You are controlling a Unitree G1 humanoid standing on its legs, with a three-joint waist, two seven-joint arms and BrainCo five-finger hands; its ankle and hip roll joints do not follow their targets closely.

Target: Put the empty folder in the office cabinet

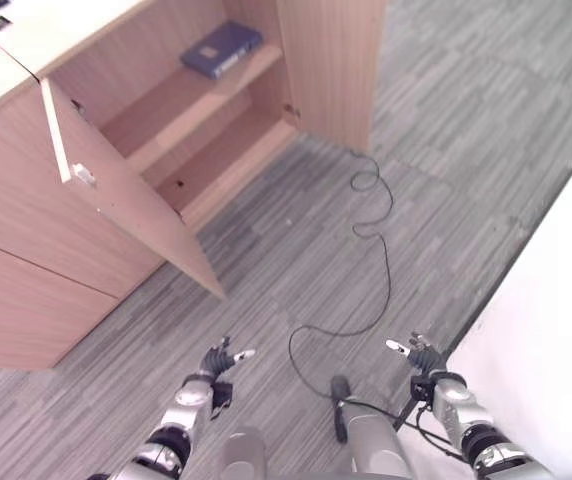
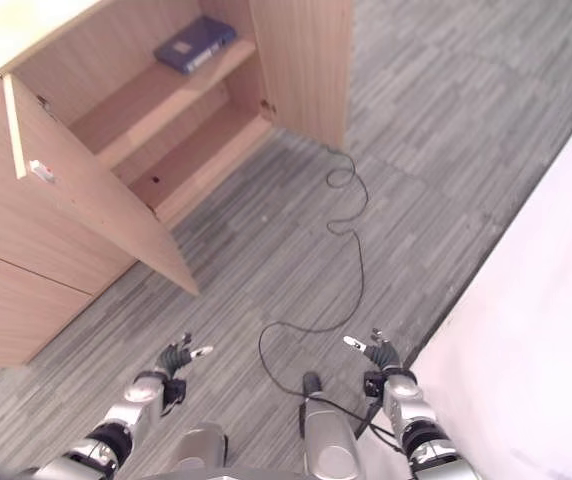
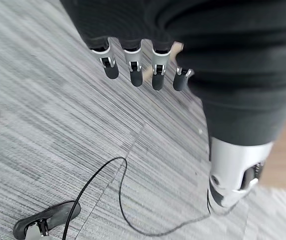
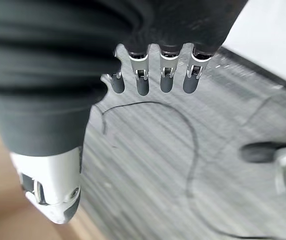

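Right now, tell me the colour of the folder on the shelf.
Dark blue folder; left eye view shows it best.

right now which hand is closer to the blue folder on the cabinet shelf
Left. The left hand hangs low, below the open cabinet holding the blue folder; the right hand hangs farther right, by the white wall.

matt light-wood cabinet; smooth dark-blue folder; ribbed grey carpet floor

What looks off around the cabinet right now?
Nothing is spilled or broken. The blue folder lies flat and slightly askew on the upper shelf of the cabinet, whose door hangs open. Left hand and right hand are empty, fingers relaxed.
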